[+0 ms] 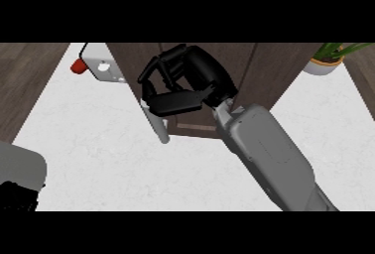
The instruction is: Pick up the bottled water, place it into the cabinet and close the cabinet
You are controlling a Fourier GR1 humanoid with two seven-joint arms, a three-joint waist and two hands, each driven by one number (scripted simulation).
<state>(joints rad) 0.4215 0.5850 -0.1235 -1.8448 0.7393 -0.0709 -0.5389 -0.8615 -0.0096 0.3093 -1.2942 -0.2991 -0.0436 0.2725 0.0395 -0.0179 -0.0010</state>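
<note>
My right hand (183, 82) is up at the far edge of the table (110, 163), fingers curled over the front of the dark wood cabinet (242, 69), and I honestly can't tell if they're clamped on anything. The bottled water is nowhere I can see, maybe under my palm, maybe already inside. Pale slim cabinet handle (156, 121) sticks out just left of my hand. Worry: if I swing the door shut now, it could pinch my fingers or hit a bottle sitting proud. The table's matte white and speckled, the cabinet has a smooth brown grain. A leafy plant in a white pot (322, 63) sits at the far right corner. My left hand (18, 196) is barely showing at the near left corner.
</note>
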